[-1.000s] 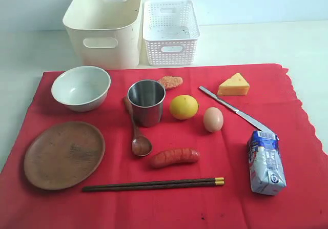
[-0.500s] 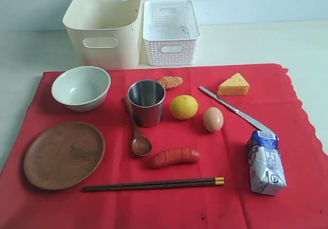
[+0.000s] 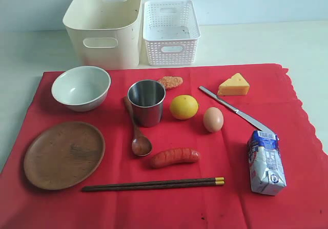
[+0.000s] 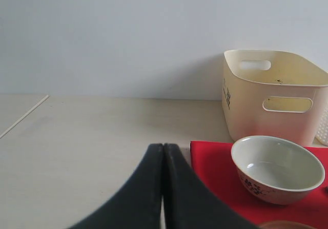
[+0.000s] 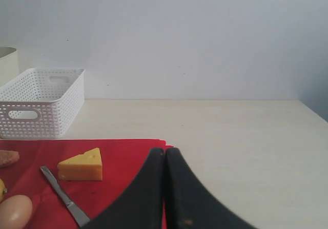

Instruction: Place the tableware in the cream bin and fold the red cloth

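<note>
Start of clearing, seemingly: found ceramic bowl (image 3: 81,88) resting on red cloth (image 3: 169,208) near cream bin (image 3: 87,55), left hand (image 4: 163,147) and right hand (image 5: 164,151) pinched shut, empty; likely needed next to open left hand over bowl.

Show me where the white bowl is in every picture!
Exterior view: the bowl sits on the red cloth, far left, just before the cream bin.
Left wrist view: the bowl sits at the cloth's corner, before the cream bin.
Right wrist view: not in it.
Shared landmark: the red cloth, in all three.
</note>
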{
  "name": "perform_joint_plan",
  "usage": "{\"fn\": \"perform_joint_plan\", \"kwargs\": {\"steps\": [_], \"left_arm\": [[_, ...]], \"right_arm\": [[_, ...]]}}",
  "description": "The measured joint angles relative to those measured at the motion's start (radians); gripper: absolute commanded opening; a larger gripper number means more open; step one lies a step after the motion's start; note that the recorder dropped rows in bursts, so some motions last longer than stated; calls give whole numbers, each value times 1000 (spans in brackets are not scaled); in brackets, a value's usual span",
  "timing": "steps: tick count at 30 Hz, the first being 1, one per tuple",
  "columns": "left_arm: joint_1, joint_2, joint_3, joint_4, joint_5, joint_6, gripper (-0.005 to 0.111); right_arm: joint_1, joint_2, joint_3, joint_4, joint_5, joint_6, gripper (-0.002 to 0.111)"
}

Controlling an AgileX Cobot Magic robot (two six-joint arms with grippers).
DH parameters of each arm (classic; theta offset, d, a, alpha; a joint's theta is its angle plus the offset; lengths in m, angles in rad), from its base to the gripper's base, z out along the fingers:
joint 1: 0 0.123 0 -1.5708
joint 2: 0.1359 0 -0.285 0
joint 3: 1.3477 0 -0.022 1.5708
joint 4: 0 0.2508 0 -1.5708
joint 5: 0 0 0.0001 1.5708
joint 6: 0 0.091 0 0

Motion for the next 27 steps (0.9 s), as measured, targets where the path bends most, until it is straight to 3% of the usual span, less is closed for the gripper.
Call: {"fn": "perform_joint_plan", "kwargs": {"steps": [19, 27], "left_arm": [[0, 0, 0, 0, 0, 0, 0], [0, 0, 0, 0, 0, 0, 0]], "right_arm": [[0, 0, 0, 10, -25, 8, 0], [0, 0, 0, 258, -169, 58, 0]]}}
